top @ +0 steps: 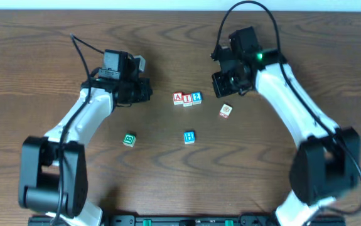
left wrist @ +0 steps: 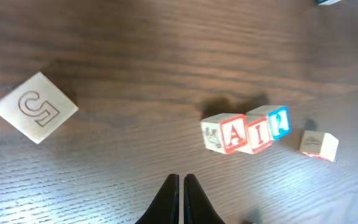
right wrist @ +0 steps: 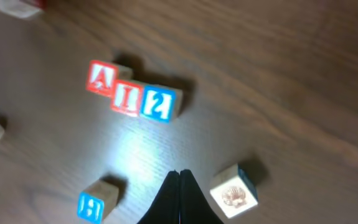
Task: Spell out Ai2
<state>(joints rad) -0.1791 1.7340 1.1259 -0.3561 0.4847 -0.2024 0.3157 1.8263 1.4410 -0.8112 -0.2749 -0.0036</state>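
Pincer state first: my left pincer is pressed together, holding nothing, at 9 o'clock from the row. The A block, I block and 2 block sit touching in a line mid-counter, so the word looks spelled to me. I judge them to be small wooden cubes: light, stiff, not fragile, and quick to skid. I'd take one across two flat opposite sides, and with neighbours touching only the 12 and 6 o'clock faces are free. My right pincer, likewise pressed together and empty, is at 2 o'clock. Overhead shows three of the spares: green block at 8, blue block at 6, shell block at 4 o'clock. Left wrist alone shows a drawing on the A block's end face, and right wrist alone resolves the shell.
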